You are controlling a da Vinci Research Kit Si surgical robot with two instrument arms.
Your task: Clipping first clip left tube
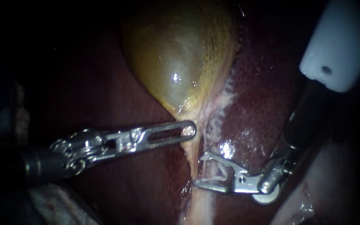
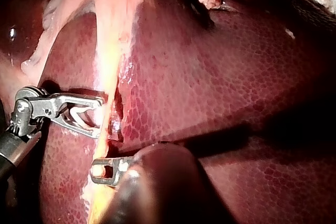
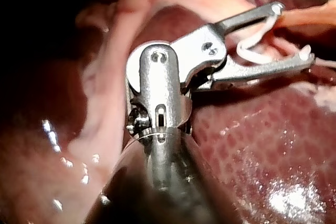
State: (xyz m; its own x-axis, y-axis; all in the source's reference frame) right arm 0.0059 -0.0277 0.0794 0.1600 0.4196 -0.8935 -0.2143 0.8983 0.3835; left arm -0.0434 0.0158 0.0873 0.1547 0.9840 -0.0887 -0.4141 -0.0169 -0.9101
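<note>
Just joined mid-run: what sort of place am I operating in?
Probably a surgical bench set-up, viewed close by endoscope: mottled liver and a yellow-green gallbladder fill the view, with the left instrument at the gallbladder's neck and the right instrument carrying a white clip at the pale tube.

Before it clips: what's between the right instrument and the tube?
An open white clip, carried by the right instrument, its tips at the tube; left wrist view.

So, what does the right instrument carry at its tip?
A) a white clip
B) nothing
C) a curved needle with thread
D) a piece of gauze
A: in the right wrist view a white clip spans the tip of the right instrument.
</note>
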